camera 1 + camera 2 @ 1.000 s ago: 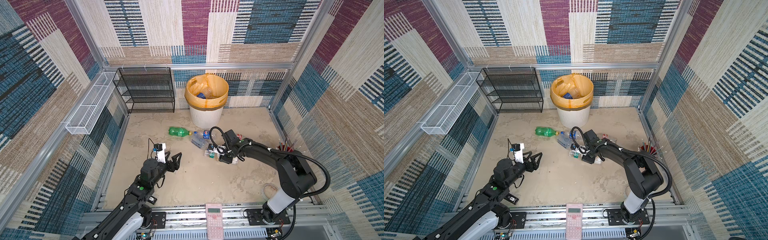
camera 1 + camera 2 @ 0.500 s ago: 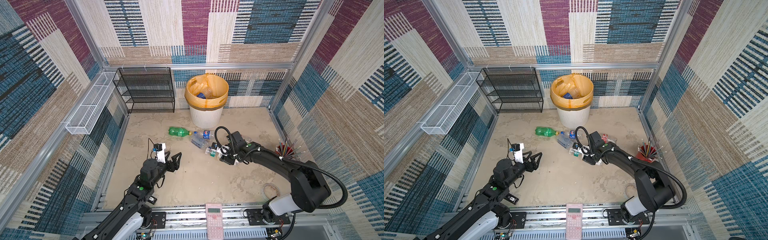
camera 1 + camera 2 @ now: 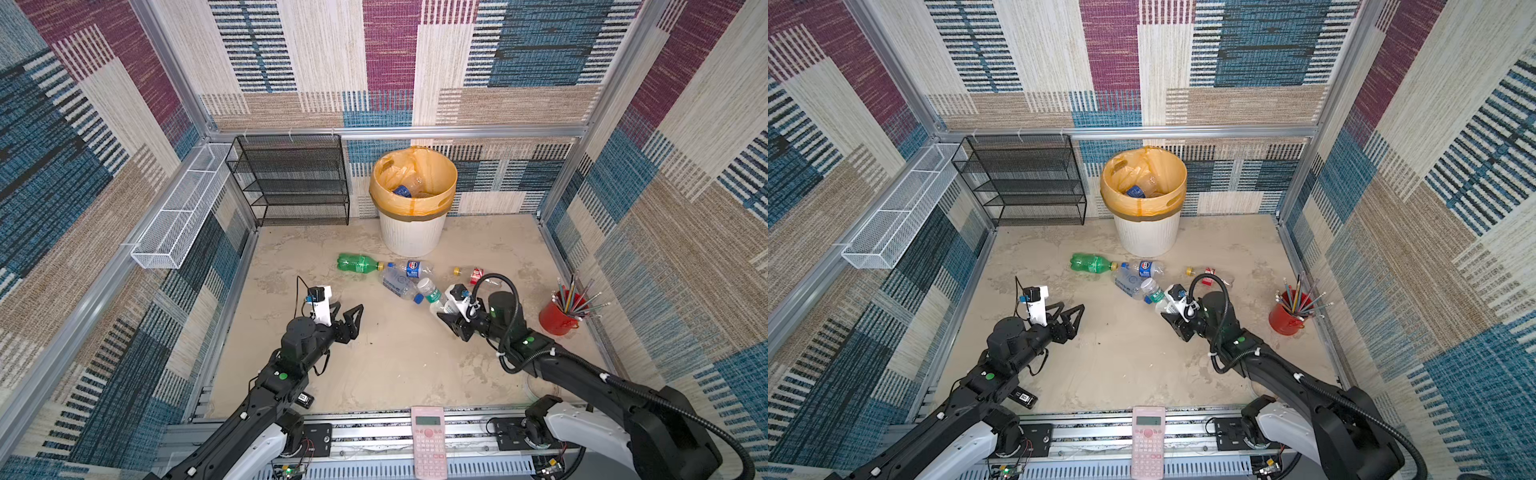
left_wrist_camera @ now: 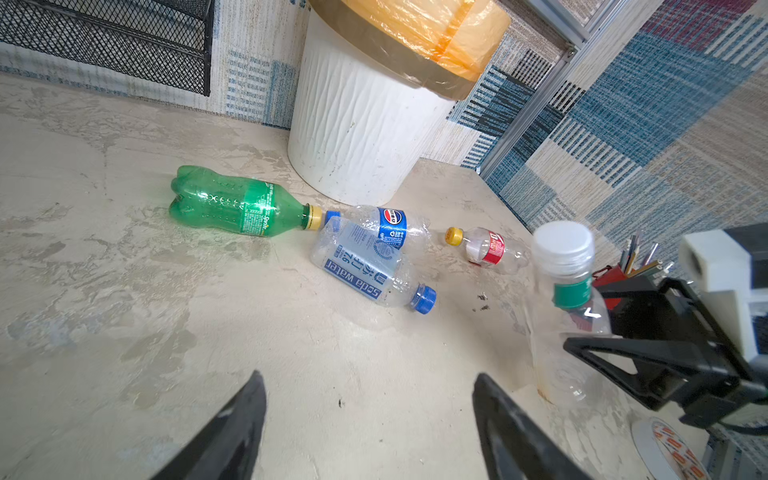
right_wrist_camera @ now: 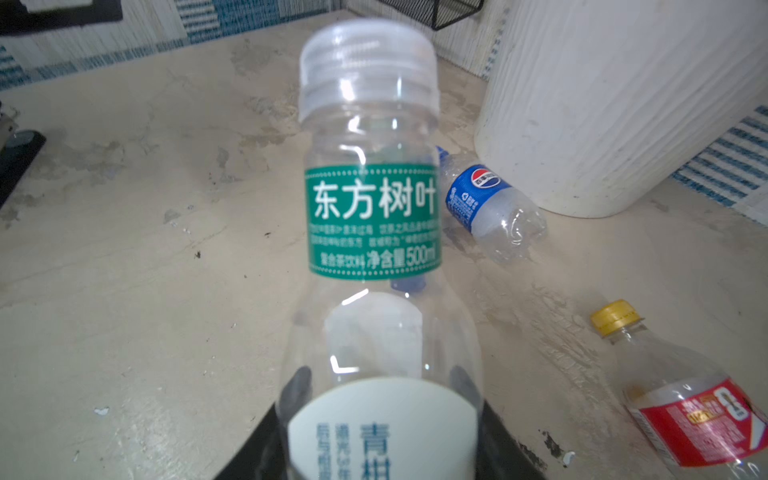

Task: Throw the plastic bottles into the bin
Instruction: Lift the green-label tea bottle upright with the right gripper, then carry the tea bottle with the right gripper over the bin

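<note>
Right gripper [image 3: 446,318] clamped on a clear bottle [image 3: 432,295]; bin [image 3: 411,235] lies beyond its cap.

In both top views the bottle's long axis runs out from the right jaws, white cap leading toward the bin at the back wall, with other bottles [image 3: 399,282] on the floor between; the left gripper [image 3: 350,309] hangs well apart, spread and empty; in the left wrist view its fingers [image 4: 237,432] frame bare floor, the held bottle [image 4: 569,291] off to one side; in the right wrist view dark fingers [image 5: 253,453] press both flanks of the bottle [image 5: 374,216], the bin [image 5: 602,104] near, just past it.
</note>
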Tool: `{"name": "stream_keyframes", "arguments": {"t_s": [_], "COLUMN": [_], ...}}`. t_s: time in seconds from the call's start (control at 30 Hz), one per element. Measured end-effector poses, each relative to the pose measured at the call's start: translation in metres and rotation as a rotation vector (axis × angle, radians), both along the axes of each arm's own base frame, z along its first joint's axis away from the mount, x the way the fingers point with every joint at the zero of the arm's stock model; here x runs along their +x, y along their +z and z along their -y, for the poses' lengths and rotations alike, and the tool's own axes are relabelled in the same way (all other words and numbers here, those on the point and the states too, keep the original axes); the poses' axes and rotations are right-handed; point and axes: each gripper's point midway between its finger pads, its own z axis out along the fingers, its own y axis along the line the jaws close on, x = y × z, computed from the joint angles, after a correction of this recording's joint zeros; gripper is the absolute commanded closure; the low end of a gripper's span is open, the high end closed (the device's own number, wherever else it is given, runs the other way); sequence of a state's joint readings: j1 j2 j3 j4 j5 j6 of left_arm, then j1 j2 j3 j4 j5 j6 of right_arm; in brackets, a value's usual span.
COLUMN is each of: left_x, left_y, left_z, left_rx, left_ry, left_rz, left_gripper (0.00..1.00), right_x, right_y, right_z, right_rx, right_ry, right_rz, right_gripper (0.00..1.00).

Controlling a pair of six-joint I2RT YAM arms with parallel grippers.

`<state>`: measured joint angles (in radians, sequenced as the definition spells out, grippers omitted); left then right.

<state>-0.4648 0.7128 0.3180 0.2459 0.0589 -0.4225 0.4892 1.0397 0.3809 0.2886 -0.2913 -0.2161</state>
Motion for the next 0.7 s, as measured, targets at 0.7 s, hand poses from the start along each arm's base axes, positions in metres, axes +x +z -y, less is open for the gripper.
{"name": "stream_keyframes", "arguments": {"t_s": [0.7], "left_x": [0.003], "left_y": [0.011], "left_z": [-0.004], "left_rx": [-0.030], "left_ry": [0.033], "left_rz": [0.006], "left_gripper": [0.24], "right_x": [-0.027], "right_y": [0.089], "right_z": [0.044], "right_rx": [0.451], "right_ry": [-0.146], "right_rz": [0.535], "right_gripper": [0.60]}}
